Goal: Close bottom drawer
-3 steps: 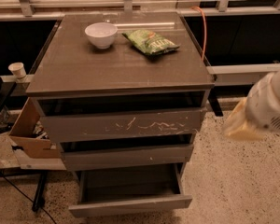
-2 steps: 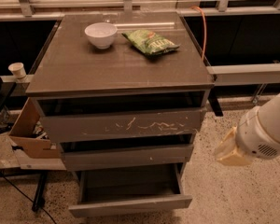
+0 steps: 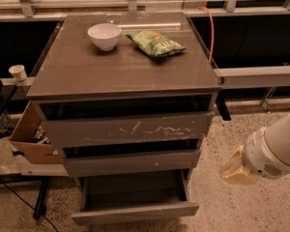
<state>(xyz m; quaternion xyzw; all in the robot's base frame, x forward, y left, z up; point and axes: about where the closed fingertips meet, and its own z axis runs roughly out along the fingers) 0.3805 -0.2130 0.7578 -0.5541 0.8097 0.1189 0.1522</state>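
The bottom drawer [image 3: 135,211] of the grey-brown cabinet is pulled out, showing its dark inside, with its plain narrow front panel facing me at the bottom of the view. Above it sit a narrow drawer front with a tiny white fleck [image 3: 133,162] and a taller drawer front with white scratch marks [image 3: 128,128]. My gripper [image 3: 234,168] is at the lower right, beside the cabinet and to the right of the open drawer, not touching it. Its tan end points left toward the cabinet.
A white bowl [image 3: 104,36] and a green snack bag [image 3: 155,42] lie on the cabinet top [image 3: 121,66]. A cardboard box [image 3: 31,137] stands at the cabinet's left. An orange cable [image 3: 210,30] hangs at the back right. Speckled floor [image 3: 232,211] lies to the right.
My arm has come down and moved left, from beside the scratched drawer level to beside the bottom drawer. The drawers have not moved.
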